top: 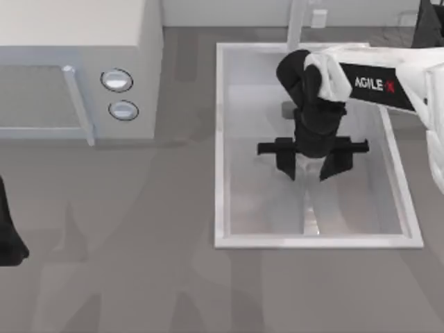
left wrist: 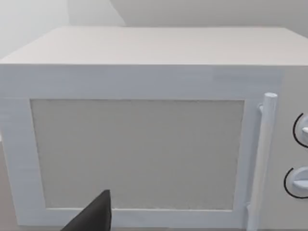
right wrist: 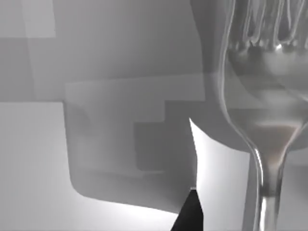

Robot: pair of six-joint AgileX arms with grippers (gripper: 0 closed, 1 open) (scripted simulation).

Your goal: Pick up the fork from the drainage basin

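R gripper (top: 309, 166) reaching down into drainage basin (top: 220, 139), fingers apart, fork (right wrist: 269, 120) apparently between.

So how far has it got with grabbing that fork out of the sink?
Reaching looks done: the right gripper is low inside the drainage basin, jaws open, with the fork close before its wrist camera. Closing on the fork and lifting it remain. The left gripper waits at the table's left edge, facing the microwave.
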